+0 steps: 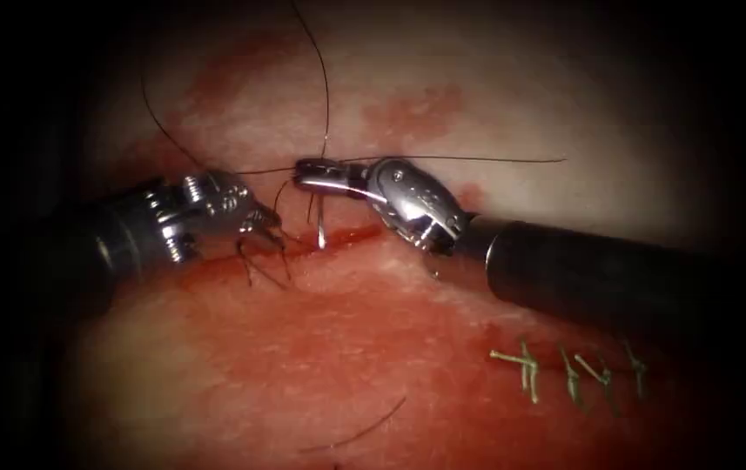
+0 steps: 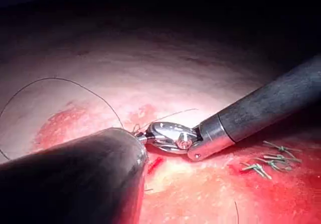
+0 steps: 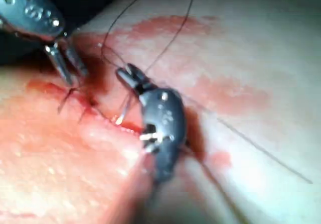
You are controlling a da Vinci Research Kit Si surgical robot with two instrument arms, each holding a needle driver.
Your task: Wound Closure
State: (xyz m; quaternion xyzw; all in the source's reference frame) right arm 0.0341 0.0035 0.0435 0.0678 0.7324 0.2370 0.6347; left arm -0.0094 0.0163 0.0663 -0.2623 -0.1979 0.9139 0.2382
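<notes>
Both tools' jaws come first: the right tool (image 1: 307, 172) has its jaws closed on the needle (image 1: 321, 224) near its upper end, the curve hanging down with its tip at the cut (image 1: 342, 237); whether the tip is in the tissue (image 1: 373, 365) I cannot tell. Parted narrowly, the left tool (image 1: 270, 228) points its jaws down at the cut's left stretch, holding nothing that can be made out. Red fluid (image 1: 407, 111) stains the tissue along the cut and beyond. Thread (image 1: 325, 78) runs up and sideways from the right tool. Green cut ends (image 1: 564, 370) sit near the tissue's lower right edge.
</notes>
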